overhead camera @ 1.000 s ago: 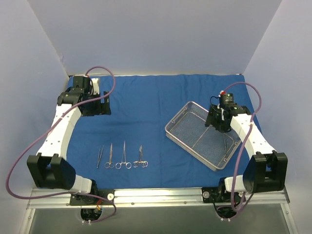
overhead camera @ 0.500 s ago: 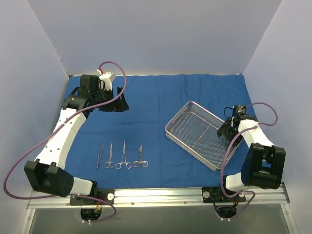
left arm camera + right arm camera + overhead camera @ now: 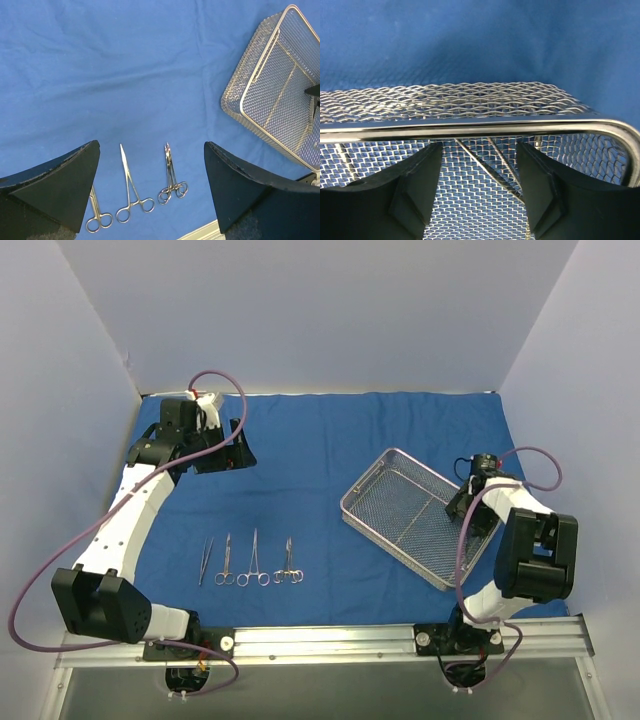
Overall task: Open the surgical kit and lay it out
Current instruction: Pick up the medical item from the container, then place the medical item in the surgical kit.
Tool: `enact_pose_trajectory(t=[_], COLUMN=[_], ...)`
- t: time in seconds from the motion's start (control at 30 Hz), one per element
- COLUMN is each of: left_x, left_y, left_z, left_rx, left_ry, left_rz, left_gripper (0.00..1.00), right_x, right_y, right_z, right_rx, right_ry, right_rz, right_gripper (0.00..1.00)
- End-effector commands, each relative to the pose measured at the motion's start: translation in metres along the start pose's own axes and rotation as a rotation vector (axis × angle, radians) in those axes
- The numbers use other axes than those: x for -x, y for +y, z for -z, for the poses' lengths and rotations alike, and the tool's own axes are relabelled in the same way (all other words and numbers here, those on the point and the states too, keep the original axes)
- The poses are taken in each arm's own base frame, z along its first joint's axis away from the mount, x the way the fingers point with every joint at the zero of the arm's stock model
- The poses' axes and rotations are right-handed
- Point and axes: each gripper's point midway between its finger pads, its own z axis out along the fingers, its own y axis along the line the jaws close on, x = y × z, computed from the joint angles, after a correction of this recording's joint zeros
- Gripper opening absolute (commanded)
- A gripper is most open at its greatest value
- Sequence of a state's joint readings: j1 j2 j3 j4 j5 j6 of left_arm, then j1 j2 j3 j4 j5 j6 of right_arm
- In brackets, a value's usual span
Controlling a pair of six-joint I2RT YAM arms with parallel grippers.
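Overhead: four tools (image 3: 254, 560) lined up on cloth (image 3: 330, 440); left wrist cam catches only three, left claw (image 3: 151, 146) spread wide. Right claw (image 3: 479, 150) spread at tray (image 3: 470, 124) rim.

Overhead and wrist views, all showing tray (image 3: 395, 502)

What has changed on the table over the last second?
The right gripper pulled back from over the middle of the tray to its right rim, and its jaws are open and empty. The left gripper swung slightly rightward over the cloth, open. The tray and the four instruments laid on the cloth have not moved.
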State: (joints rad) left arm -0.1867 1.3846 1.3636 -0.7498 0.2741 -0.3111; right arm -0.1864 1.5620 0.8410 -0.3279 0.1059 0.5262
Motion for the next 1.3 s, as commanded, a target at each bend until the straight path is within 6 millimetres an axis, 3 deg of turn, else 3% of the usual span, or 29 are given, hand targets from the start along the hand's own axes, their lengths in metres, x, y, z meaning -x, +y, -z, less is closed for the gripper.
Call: enact_pose_trajectory(t=[0.0, 0.23, 0.37, 0.5, 0.6, 0.73, 0.83, 0.87, 0.97, 1.03, 1.07, 1.13, 1.27], left_x=[0.016, 0.014, 0.015, 0.013, 0.005, 0.002, 0.0, -0.001, 0.004, 0.004, 0.002, 0.006, 0.002], left_y=[-0.013, -0.017, -0.015, -0.018, -0.03, -0.054, -0.075, -0.083, -0.108, -0.127, -0.132, -0.148, -0.172], left_z=[0.008, 0.001, -0.003, -0.01, -0.013, -0.007, -0.001, 0.002, 0.016, 0.025, 0.026, 0.034, 0.043], left_rx=[-0.055, -0.158, -0.168, -0.198, -0.287, -0.445, -0.578, -0.62, -0.763, -0.834, -0.845, -0.891, -0.997], left_ry=[-0.047, -0.034, -0.032, -0.042, -0.02, -0.026, -0.006, 0.0, -0.004, -0.003, 0.0, -0.037, -0.04], left_rz=[-0.028, -0.001, 0.013, 0.058, 0.052, 0.057, 0.06, 0.063, 0.052, 0.029, 0.024, 0.008, 0.035], left_gripper=[0.94, 0.94, 0.94, 0.94, 0.94, 0.95, 0.88, 0.83, 0.79, 0.79, 0.78, 0.77, 0.69], right_x=[-0.014, -0.03, -0.037, -0.022, -0.014, 0.005, 0.002, 0.001, -0.023, -0.06, -0.067, -0.09, -0.113], right_y=[-0.004, 0.022, 0.025, 0.031, 0.039, 0.078, 0.131, 0.161, 0.211, 0.234, 0.243, 0.255, 0.268], right_z=[-0.013, 0.012, 0.025, 0.049, 0.072, 0.115, 0.153, 0.183, 0.233, 0.254, 0.266, 0.293, 0.332], right_rx=[-0.081, -0.024, -0.022, 0.012, 0.085, 0.314, 0.609, 0.792, 1.09, 1.221, 1.279, 1.385, 1.558], right_ry=[0.03, 0.02, 0.015, -0.029, -0.053, -0.11, -0.107, -0.118, -0.083, 0.018, 0.017, 0.05, 0.101], right_rz=[0.063, 0.128, 0.153, 0.187, 0.232, 0.302, 0.416, 0.467, 0.614, 0.73, 0.763, 0.83, 0.864], right_gripper=[0.58, 0.33, 0.15, 0.0, 0.0, 0.0, 0.0, 0.0, 0.0, 0.0, 0.0, 0.0, 0.0])
